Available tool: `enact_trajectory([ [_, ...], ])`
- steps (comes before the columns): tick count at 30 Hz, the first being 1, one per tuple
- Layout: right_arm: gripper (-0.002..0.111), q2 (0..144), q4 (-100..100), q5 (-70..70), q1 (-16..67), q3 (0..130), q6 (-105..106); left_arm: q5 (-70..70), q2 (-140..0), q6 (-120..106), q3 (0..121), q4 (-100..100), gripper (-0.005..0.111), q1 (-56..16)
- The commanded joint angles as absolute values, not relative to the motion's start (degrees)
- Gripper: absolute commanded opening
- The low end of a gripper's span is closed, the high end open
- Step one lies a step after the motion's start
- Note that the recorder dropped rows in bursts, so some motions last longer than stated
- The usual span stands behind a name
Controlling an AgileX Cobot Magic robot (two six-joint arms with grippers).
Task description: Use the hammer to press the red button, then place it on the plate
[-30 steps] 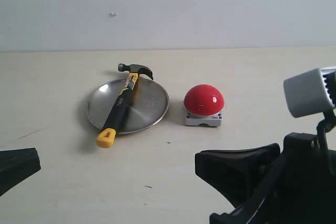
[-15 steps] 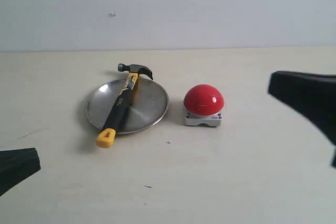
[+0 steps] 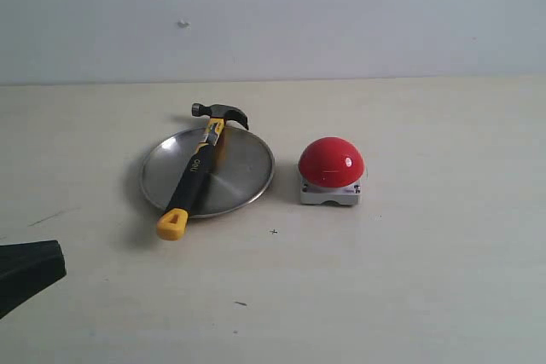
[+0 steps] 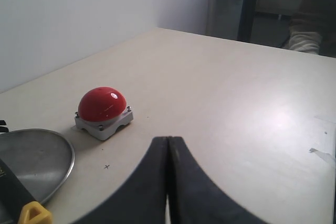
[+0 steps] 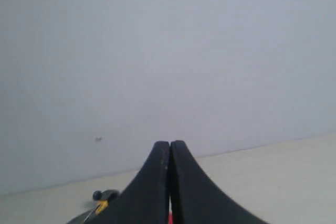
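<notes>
The hammer [image 3: 194, 173] is lying across the plate [image 3: 246, 170], near the button [image 3: 331, 162]. The left pincer [image 4: 168, 148] and right pincer [image 5: 169, 150] are sitting pressed closed, empty.

Hammer [image 3: 198, 170] lies diagonally across plate [image 3: 246, 168], head past the far rim, yellow end overhanging the near rim. Red button [image 3: 331, 162] right of plate, near, not touching. All on pale tabletop [image 3: 409, 279]. Left gripper [image 3: 34, 270] pokes in at lower-left corner, well apart from everything.
</notes>
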State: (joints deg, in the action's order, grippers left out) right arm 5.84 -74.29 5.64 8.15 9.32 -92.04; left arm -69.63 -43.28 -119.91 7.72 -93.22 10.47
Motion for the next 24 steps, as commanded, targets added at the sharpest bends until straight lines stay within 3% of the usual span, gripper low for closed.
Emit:
enact_trajectory([
  [1,0.0,4.7,-70.1,5.0,0.4,9.0,-91.5,-70.0,-43.1,-120.1,8.0,-93.5,0.0,10.2],
  [24,0.0,4.8,-70.6,6.3,-1.2,9.0,-85.2,-70.0,-43.1,-120.1,8.0,-93.5,0.0,10.2],
])
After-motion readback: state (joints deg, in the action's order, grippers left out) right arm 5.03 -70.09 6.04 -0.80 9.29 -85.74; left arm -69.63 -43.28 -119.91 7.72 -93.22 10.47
